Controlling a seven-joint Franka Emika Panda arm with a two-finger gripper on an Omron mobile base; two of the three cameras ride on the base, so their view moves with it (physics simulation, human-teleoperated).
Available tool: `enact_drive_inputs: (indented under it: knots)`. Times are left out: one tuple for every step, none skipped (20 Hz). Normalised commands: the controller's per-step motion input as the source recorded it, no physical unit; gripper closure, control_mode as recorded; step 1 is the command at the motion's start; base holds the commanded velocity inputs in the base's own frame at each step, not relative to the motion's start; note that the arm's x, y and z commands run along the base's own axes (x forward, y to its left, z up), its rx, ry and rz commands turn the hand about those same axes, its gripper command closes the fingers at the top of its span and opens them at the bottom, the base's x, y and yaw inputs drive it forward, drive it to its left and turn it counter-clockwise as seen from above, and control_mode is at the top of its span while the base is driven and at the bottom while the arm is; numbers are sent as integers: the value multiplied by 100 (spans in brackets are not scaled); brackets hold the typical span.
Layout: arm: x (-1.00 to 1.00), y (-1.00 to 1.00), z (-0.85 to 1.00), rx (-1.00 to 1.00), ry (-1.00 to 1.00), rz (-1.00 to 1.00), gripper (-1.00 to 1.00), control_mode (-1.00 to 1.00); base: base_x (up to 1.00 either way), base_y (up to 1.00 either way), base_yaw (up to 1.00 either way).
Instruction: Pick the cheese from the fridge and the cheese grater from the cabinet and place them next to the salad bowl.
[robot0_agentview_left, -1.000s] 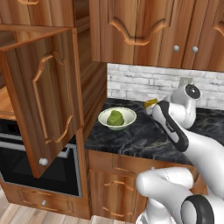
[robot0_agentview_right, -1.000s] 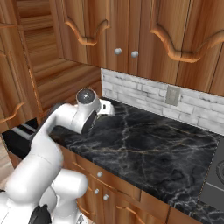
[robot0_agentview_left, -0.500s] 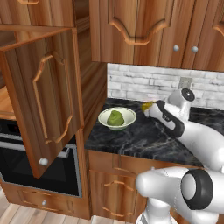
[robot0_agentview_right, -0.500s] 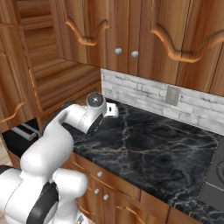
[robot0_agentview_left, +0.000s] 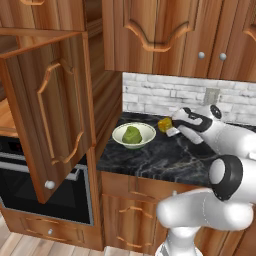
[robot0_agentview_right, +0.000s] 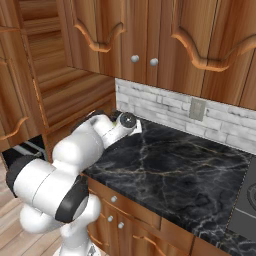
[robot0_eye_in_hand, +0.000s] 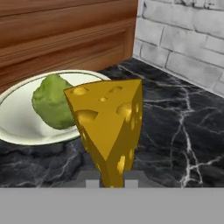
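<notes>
Reaching farther over the dark counter than a moment ago, the arm is bringing the cheese closer to the salad bowl. Nearest the hand camera, the gripper is pinching the yellow wedge at its lower tip, jaws narrow. Just beyond, the white bowl with its green lump is sitting near the brick backsplash. Delivery of the cheese appears under way; the next move likely calls for lowering it onto the counter beside the bowl and letting go. To the left, the cabinet door is hanging open.

One cheese, one salad bowl, one open cabinet door.
</notes>
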Motion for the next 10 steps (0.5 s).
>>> enact_drive_inputs:
  knots:
    - [41,-30,-10,0,-1,24,100,-100,0,0,0]
    - [36,-34,-5,0,0,24,100,-100,0,0,0]
    - [30,-32,0,0,0,21,100,-100,0,0,0]
    - [27,-34,0,0,0,18,100,-100,0,0,0]
    - [29,-34,0,0,0,16,100,-100,0,0,0]
    - [32,-29,0,0,0,12,100,-100,0,0,0]
    - [41,-26,0,0,2,7,100,-100,0,0,0]
    - [51,-18,0,0,6,1,100,-100,0,0,0]
    - [50,-11,0,0,7,0,100,-100,0,0,0]
    - [46,-2,0,0,5,0,100,-100,0,0,0]
